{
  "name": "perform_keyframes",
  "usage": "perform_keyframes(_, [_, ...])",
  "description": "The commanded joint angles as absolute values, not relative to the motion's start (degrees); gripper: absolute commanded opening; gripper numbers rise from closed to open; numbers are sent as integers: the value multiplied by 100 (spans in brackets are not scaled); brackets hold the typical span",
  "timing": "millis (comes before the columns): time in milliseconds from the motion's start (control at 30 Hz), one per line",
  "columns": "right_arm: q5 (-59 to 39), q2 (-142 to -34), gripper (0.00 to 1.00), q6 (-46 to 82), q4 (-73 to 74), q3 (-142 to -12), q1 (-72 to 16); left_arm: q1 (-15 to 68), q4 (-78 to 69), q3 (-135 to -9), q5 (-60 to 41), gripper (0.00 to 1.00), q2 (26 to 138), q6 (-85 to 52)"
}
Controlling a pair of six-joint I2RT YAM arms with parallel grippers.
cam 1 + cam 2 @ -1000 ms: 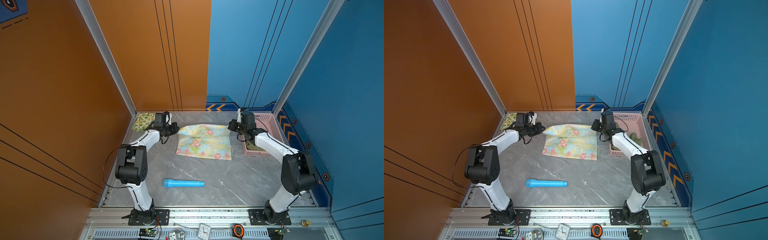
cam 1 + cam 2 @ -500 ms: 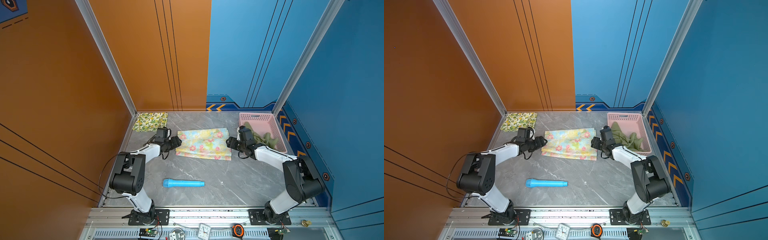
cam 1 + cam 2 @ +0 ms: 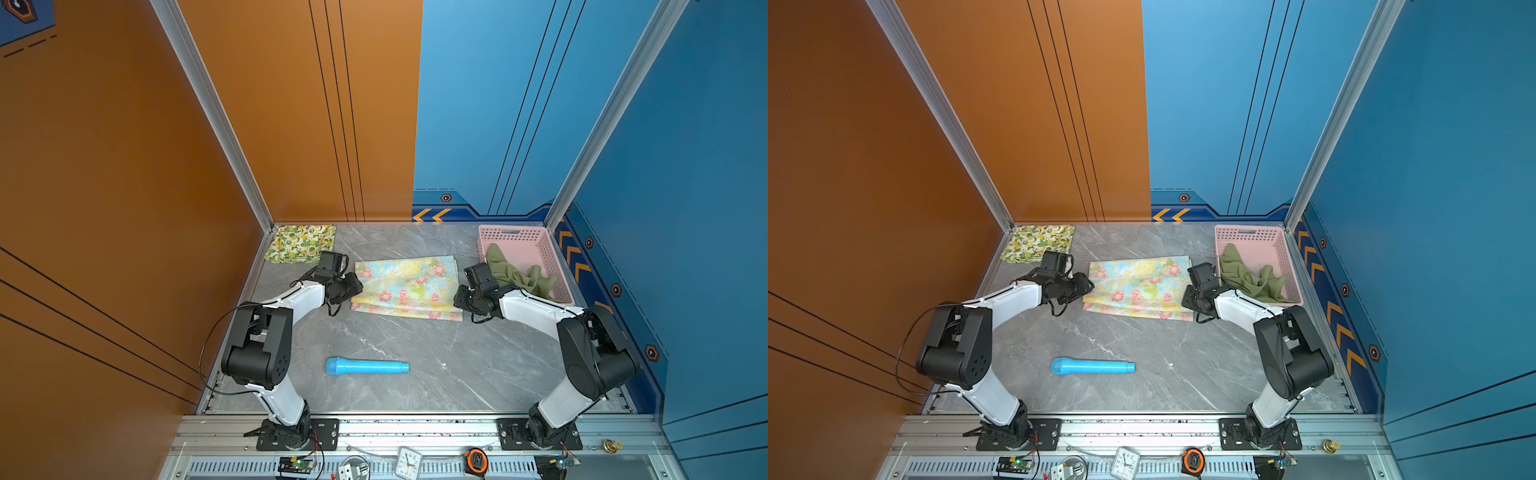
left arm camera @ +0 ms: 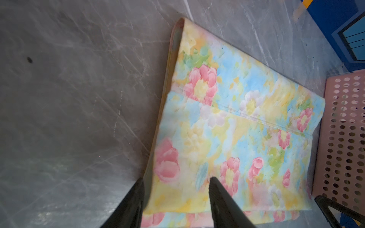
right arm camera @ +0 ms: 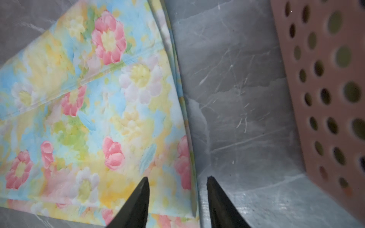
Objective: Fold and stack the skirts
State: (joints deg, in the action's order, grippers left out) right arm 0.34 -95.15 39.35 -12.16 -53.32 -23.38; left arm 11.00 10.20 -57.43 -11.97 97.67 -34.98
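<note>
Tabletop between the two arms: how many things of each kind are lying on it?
Skirts: 3, the lemon-print skirt, the floral skirt, the olive skirt
Baskets: 1, the pink basket
Cylinders: 1, the blue cylinder
Total: 5

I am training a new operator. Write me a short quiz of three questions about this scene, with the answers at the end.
1. True or false: the olive green skirt lies in the pink basket.
2. Short answer: in which corner of the table does the lemon-print skirt lie, as a top view shows it?
3. Choose one: which skirt lies between the left hand and the right hand?
A. the lemon-print skirt
B. the floral skirt
C. the olive green skirt

Key
1. True.
2. The far left corner.
3. B.
</note>
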Motion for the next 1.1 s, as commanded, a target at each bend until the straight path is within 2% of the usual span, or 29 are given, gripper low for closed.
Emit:
perform_keyframes(0, [227, -9642, 47, 4089, -1621, -5441, -2415, 1168, 1423, -5862, -1125, 48, 9952, -3437])
perform_keyframes(100, [234, -9749, 43, 4074, -1610, -5454, -2467, 1186, 1427, -5865, -1143, 36, 10059, -3462])
perform_keyframes(233, [311, -9804, 23, 4063, -1539, -5517, -2476, 1184, 1444, -6075, -1125, 10, 10074, -3454])
perform_keyframes(333, [373, -9752, 18, 4014, -1548, -5603, -2479, 1184, 1578, -6221, -1063, 0, 10022, -3395])
perform_keyframes(467, [468, -9643, 10, 3945, -1627, -5715, -2470, 1158, 1713, -6366, -1049, 0, 9958, -3297])
perform_keyframes(1067, [535, -8978, 4, 3700, -2291, -6255, -2491, 1101, 2215, -6786, -1197, 0, 9532, -3016])
